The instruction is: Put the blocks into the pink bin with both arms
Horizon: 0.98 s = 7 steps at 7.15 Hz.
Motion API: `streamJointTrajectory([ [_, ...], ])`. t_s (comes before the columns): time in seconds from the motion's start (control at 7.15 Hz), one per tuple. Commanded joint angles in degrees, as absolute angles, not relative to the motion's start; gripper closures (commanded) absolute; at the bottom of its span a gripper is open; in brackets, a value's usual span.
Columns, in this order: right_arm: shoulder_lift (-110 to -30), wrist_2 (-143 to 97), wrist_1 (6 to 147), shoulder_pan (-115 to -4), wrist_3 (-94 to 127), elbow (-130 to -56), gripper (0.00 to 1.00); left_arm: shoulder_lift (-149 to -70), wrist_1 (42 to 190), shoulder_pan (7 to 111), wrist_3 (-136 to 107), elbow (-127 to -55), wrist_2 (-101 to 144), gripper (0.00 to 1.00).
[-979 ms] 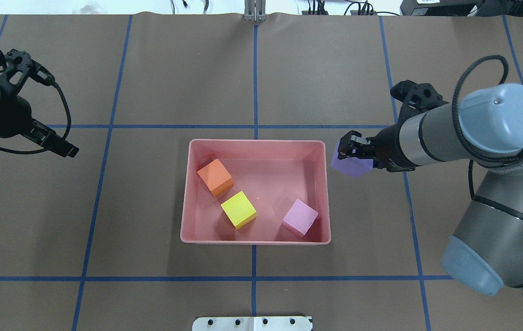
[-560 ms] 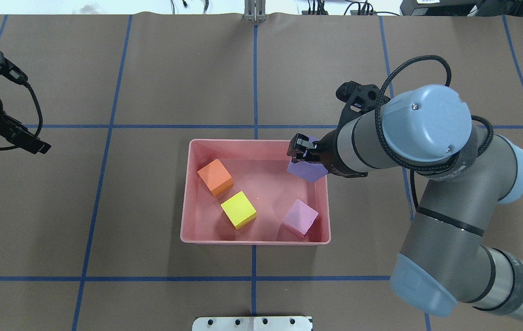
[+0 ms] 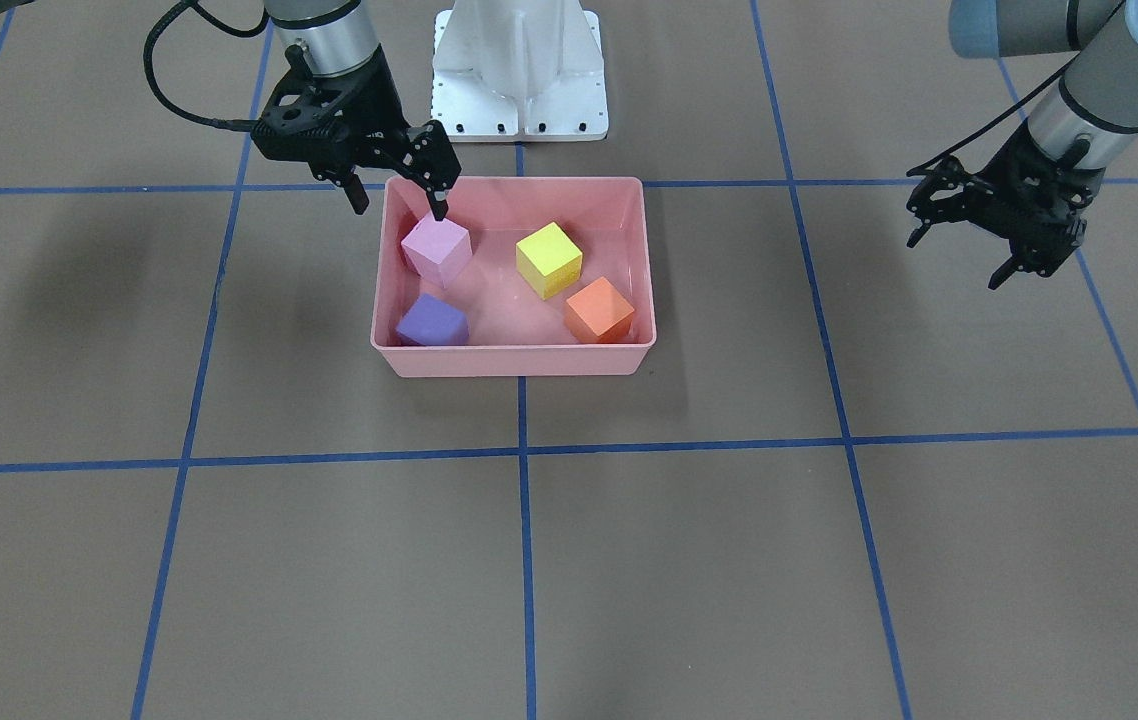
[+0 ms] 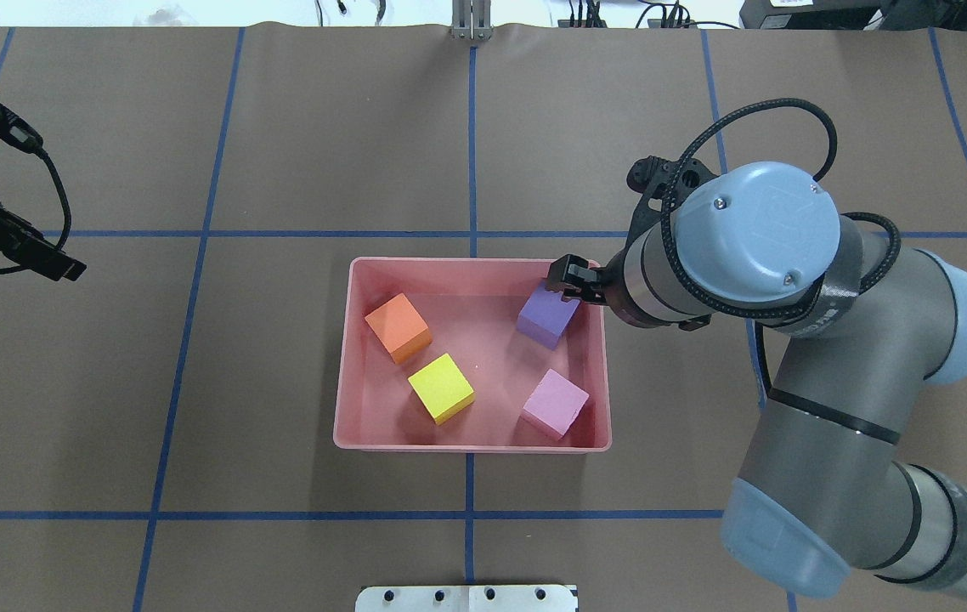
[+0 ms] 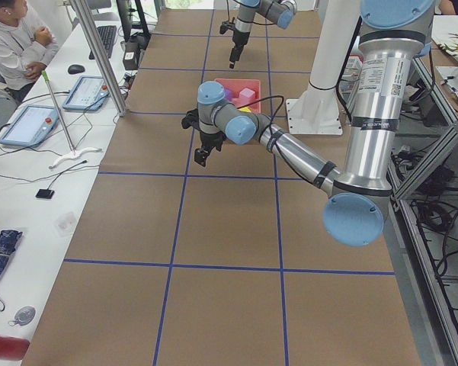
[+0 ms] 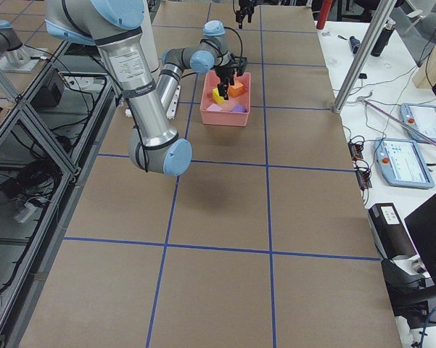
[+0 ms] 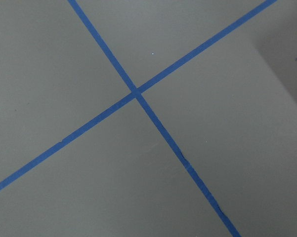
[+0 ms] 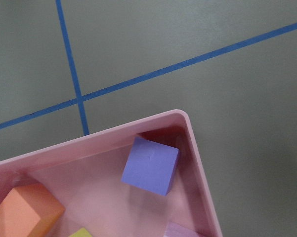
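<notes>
The pink bin [image 4: 475,264] [image 3: 514,360] stands mid-table. All the blocks lie on its floor: orange [image 4: 398,328] [image 3: 599,309], yellow [image 4: 441,388] [image 3: 549,260], light pink [image 4: 555,403] [image 3: 437,250] and purple [image 4: 546,314] [image 3: 432,322]. The purple block also shows in the right wrist view [image 8: 150,165], in the bin's far right corner. My right gripper [image 3: 399,203] [image 4: 573,285] hangs open and empty above that corner, high over the purple block. My left gripper [image 3: 954,262] is open and empty, far out to the bin's left over bare table.
The white pedestal base [image 3: 519,70] [image 4: 466,597] stands at the table's near edge behind the bin. Blue tape lines [image 7: 136,94] grid the brown table. A side bench with tablets and a seated person [image 5: 15,38] lies beyond the table's far edge.
My right arm carried the purple block from right of the bin to over its far right corner and let go; the block now lies inside. My left arm drew back to the left.
</notes>
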<state>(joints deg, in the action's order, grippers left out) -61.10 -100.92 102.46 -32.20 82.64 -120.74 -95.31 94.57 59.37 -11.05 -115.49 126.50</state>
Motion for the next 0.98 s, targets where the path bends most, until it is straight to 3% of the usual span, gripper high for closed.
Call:
streamJointTrajectory([
  [0.0,-62.48,-108.15,106.34,-41.35,69.15,-120.76,0.0,-90.91,94.57,64.31,-10.9,-115.31,126.21,0.0],
  [0.42,-73.79,-119.32,106.35,-58.65,38.87,-119.45,0.0,-87.56,94.05,75.3,-3.39,-109.52,126.21,0.0],
  [0.84,-83.56,-126.88,106.0,-78.33,3.54,-110.7,0.0,-86.75,93.61,82.52,8.0,-102.58,126.74,0.0],
])
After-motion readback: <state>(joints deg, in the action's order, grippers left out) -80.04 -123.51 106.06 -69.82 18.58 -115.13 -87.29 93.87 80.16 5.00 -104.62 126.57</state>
